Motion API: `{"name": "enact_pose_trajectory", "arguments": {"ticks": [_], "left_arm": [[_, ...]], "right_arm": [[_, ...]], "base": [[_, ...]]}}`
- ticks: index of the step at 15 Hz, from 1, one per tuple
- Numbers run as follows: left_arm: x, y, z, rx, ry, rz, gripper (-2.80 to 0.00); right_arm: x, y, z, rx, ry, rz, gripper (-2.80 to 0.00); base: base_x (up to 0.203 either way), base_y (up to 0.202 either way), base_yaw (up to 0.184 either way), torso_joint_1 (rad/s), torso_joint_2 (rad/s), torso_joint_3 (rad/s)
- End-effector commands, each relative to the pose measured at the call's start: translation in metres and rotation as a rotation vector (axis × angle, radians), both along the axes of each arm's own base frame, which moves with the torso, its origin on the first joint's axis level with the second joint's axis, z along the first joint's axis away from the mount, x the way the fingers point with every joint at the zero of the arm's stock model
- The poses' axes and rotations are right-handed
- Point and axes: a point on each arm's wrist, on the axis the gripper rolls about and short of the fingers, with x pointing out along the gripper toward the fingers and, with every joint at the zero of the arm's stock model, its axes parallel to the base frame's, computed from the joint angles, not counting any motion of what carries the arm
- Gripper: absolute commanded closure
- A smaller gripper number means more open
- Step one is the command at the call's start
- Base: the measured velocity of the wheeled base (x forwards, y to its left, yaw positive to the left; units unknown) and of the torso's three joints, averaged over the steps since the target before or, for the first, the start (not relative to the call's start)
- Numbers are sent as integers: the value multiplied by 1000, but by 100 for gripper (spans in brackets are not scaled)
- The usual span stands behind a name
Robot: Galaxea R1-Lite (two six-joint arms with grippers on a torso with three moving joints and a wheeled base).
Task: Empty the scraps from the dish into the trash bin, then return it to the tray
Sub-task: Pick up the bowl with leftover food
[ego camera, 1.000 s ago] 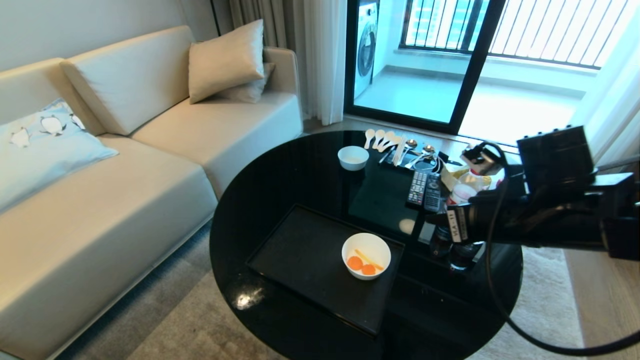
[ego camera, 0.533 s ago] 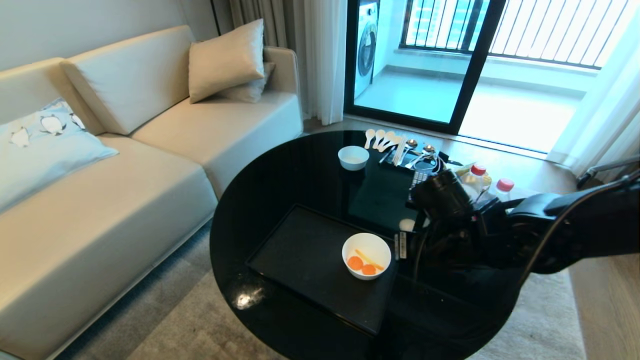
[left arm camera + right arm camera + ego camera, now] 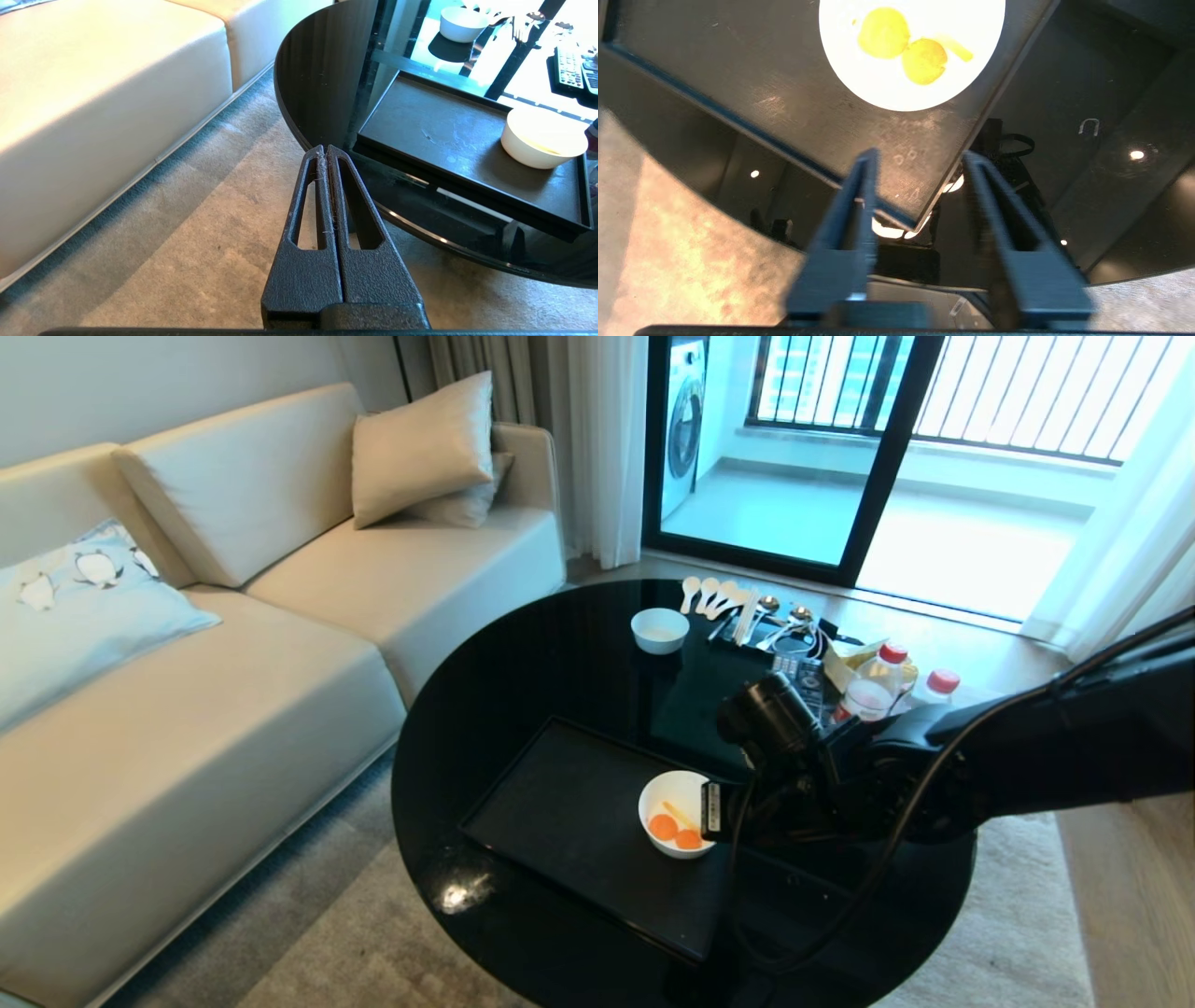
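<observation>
**Two jaws part as the right arm swings in over the bowl**

Two arms, taken left to right. The left gripper (image 3: 327,154) hangs off the table edge over the carpet, its fingers pressed flat together with nothing between them; the tray (image 3: 420,126) and the dish (image 3: 542,140) lie well ahead of its tips and off to one side.

On the table, the tray (image 3: 560,803) carries the dish (image 3: 674,803) at its right end, with the scraps (image 3: 674,831), two orange rounds and a thin strip, lying in the bowl. No trash bin shows in any view.

Then the right arm. A second ago it stood well to the right of the bowl, above the remotes and bottles; now the whole limb has swung left and down, and its wrist covers the dish's right rim in the head view. The right gripper (image 3: 920,158) has changed too: its fingers (image 3: 866,186), closed a moment back, now stand moderately apart and empty. In the wrist view the tray's corner sits between and just past the tips, and the dish (image 3: 896,88) with its scraps (image 3: 903,46) lies further ahead of them, not yet between them.

My reading: this is the approach to the first grasp. The jaws have opened in readiness for the rim, and nothing is held yet. Emptying and the return to the tray both remain undone.
</observation>
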Motion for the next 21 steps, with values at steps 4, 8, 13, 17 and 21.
{"name": "enact_pose_trajectory", "arguments": {"ticks": [4,8,13,17,21], "left_arm": [[0,0,0,-1,-1,0,0],[0,0,0,-1,-1,0,0],[0,0,0,-1,-1,0,0],[0,0,0,-1,-1,0,0],[0,0,0,-1,-1,0,0]], "right_arm": [[2,24,-9,-107,-40,-34,-280],[8,36,-20,-192,-61,-71,-280],[7,35,-33,-287,20,-64,-280],[24,50,-26,-270,9,-70,-280],[38,61,-32,-292,32,-71,-280]], "base": [[0,0,0,0,0,0],[0,0,0,0,0,0],[0,0,0,0,0,0],[0,0,0,0,0,0],[0,0,0,0,0,0]]}}
